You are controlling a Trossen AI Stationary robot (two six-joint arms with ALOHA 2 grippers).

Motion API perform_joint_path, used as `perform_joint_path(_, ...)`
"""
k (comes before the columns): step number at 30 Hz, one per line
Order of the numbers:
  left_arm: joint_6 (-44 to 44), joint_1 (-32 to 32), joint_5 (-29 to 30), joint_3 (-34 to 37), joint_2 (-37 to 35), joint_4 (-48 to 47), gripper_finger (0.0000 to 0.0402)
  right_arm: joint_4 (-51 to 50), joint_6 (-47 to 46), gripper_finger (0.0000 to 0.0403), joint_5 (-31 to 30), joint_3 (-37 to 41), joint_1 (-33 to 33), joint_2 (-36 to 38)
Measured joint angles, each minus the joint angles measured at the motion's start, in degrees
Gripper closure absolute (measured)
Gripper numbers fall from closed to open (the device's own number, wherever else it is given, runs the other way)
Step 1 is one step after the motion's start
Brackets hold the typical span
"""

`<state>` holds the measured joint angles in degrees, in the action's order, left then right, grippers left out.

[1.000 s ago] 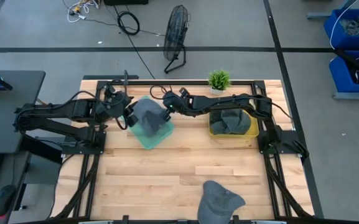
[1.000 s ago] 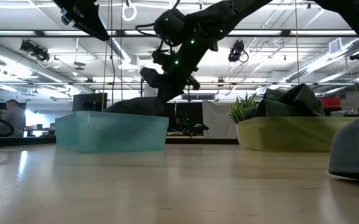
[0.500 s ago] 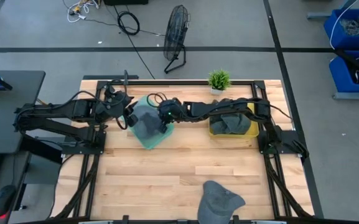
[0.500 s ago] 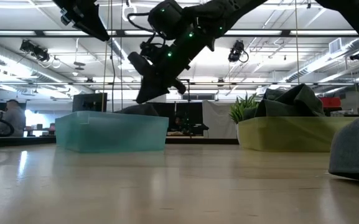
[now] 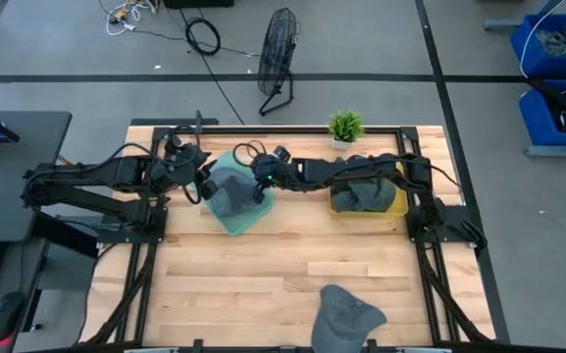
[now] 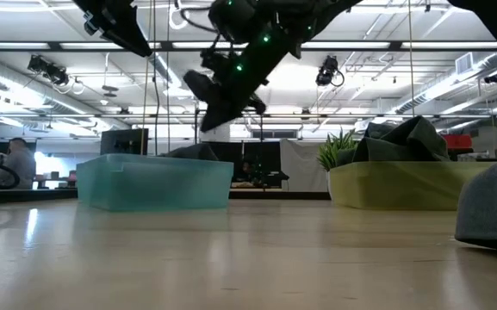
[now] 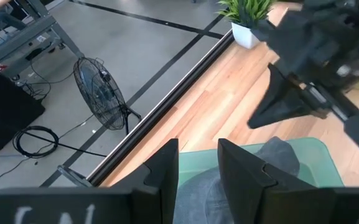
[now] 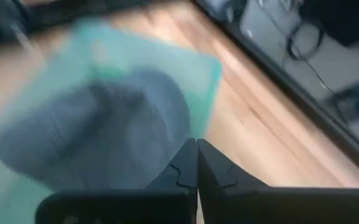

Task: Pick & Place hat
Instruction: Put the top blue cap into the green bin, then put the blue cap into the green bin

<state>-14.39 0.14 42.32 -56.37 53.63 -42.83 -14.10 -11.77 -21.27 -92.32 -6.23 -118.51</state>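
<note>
A grey hat [image 5: 226, 186] lies in the teal bin [image 5: 240, 220] at the table's far left; it also shows in the right wrist view [image 8: 98, 137] and its crown rises over the bin's rim in the low view [image 6: 192, 151]. My right gripper [image 5: 256, 188] is shut and empty, hanging above the bin's right side, clear of the hat [image 6: 212, 120]. My left gripper [image 5: 204, 186] is open at the bin's left side, high above it, with the hat [image 7: 279, 155] below it. A second grey hat [image 5: 349, 314] lies at the table's near edge.
A yellow bin [image 5: 396, 204] with more grey hats stands right of the teal bin. A small potted plant [image 5: 344, 126] stands at the far edge. Bare wooden table lies between the bins and the near hat. A fan [image 5: 278, 59] stands on the floor beyond.
My right gripper has gone a little toward the table's left, over the teal bin, and then risen above its rim. The grey hat stays lying in the bin.
</note>
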Motion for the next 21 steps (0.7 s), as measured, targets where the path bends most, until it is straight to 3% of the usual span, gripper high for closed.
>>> perform_joint_path(7,0.0,0.0,0.0,0.0,0.0,-0.2,0.0287,-10.8,-7.2,0.0401,2.3,0.0,0.1,-1.0)
perform_joint_path(16,0.0,0.0,0.0,0.0,0.0,-0.3,0.0287,-2.1,0.0,0.0401,14.1,0.1,0.2,-3.7)
perform_joint_path(21,0.0,0.0,0.0,0.0,0.0,-0.4,0.0287,-5.6,3.9,0.0401,15.3,0.1,0.3,-2.3)
